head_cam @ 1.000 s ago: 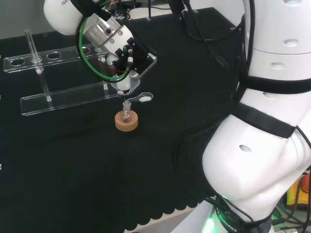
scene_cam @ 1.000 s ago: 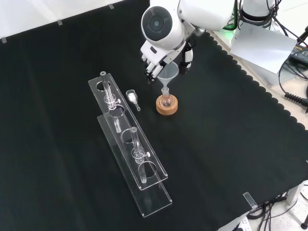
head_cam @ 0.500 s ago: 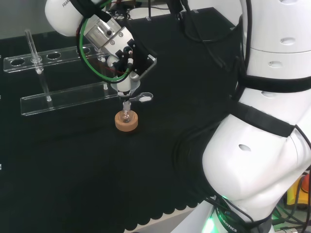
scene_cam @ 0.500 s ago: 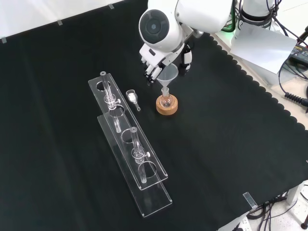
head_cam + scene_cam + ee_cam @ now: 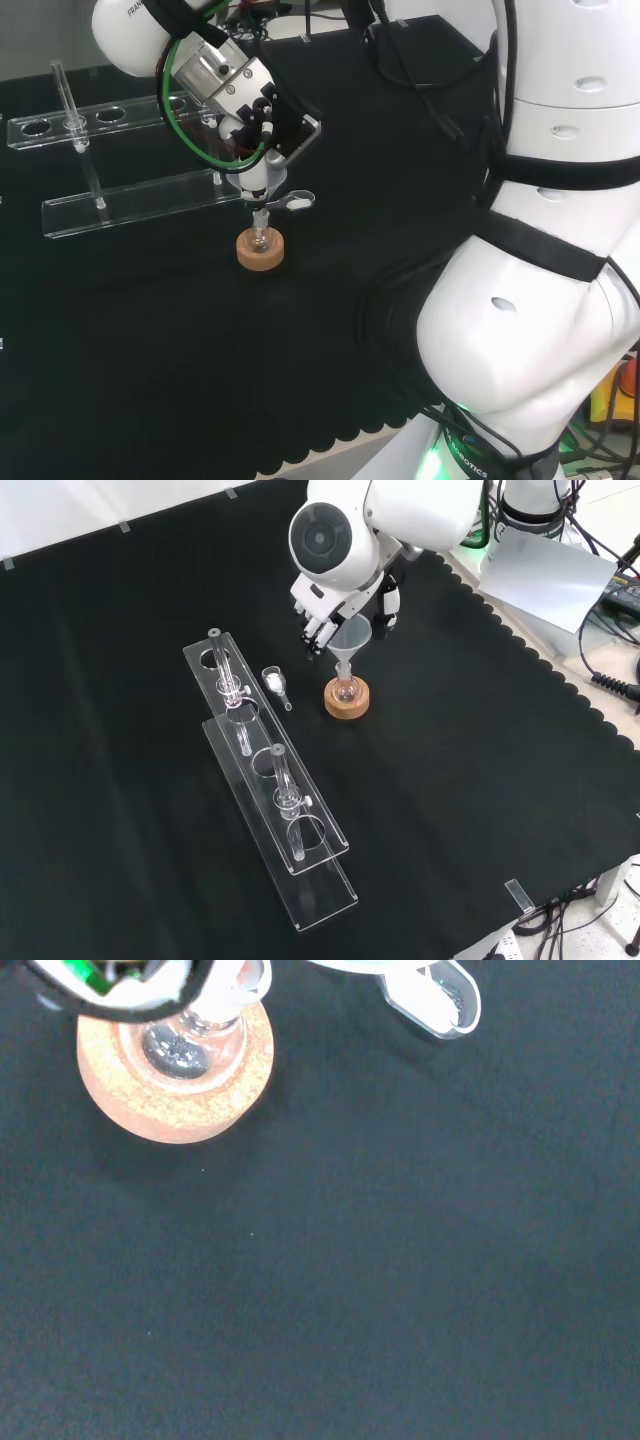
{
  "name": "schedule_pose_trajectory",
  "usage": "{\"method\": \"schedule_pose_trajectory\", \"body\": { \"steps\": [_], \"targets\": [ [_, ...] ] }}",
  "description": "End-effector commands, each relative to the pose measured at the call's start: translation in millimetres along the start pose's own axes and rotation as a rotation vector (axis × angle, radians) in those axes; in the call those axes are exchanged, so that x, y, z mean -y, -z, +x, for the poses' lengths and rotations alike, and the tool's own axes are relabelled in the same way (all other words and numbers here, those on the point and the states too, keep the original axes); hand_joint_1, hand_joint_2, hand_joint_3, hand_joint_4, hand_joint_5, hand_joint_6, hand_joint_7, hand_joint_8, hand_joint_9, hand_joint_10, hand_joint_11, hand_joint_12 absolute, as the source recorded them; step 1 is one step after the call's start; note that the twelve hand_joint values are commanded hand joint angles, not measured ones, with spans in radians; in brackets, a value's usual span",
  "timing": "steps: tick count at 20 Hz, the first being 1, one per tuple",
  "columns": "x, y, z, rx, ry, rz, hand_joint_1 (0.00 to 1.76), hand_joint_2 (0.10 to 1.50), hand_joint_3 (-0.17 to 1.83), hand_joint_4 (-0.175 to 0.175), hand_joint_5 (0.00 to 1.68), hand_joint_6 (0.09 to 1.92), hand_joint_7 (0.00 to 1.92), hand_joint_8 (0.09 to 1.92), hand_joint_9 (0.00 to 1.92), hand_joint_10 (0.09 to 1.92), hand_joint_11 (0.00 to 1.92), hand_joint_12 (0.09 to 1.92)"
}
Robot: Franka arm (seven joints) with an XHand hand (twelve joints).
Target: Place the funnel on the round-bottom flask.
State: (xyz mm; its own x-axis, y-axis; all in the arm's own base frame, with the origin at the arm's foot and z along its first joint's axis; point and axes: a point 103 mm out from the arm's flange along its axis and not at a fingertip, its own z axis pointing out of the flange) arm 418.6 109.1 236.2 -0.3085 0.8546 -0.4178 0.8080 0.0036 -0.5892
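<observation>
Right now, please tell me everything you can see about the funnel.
The funnel looks like clear glass or plastic: a wide cone on top, narrowing to a thin stem that points straight down. It stands upright, its stem reaching into the neck of the small flask that sits in a cork ring on the black cloth. The hand is at the cone's rim, its fingers at the side of it.
</observation>
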Motion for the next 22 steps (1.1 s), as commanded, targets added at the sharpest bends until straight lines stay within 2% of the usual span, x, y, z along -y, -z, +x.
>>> {"method": "schedule_pose_trajectory", "body": {
  "steps": [1,11,13,16,19,22],
  "targets": [
    [-0.3,-1.7,-0.3,0.002,-0.002,0.002,0.89,0.76,0.71,-0.001,0.64,0.62,0.54,0.62,0.91,0.39,0.73,1.24],
    [-2.2,-4.4,0.1,0.001,0.002,0.016,0.89,0.75,0.71,-0.003,0.63,0.61,0.53,0.62,0.91,0.39,0.73,1.24],
    [-3.6,-7.0,-0.5,-0.008,-0.003,0.034,0.85,0.73,0.7,-0.011,0.57,0.59,0.52,0.62,0.9,0.39,0.72,1.24],
    [-3.0,-7.9,-0.6,-0.015,-0.003,0.041,0.72,0.68,0.65,-0.03,0.4,0.37,0.44,0.66,0.84,0.42,0.68,1.27],
    [-0.2,-6.9,-1.1,-0.017,-0.004,0.031,0.62,0.67,0.56,-0.034,0.36,0.19,0.39,0.68,0.79,0.47,0.66,1.28],
    [4.4,-3.9,-1.2,-0.011,-0.009,0.012,0.54,0.66,0.49,-0.037,0.34,0.11,0.36,0.69,0.77,0.5,0.65,1.29]
  ]
}}
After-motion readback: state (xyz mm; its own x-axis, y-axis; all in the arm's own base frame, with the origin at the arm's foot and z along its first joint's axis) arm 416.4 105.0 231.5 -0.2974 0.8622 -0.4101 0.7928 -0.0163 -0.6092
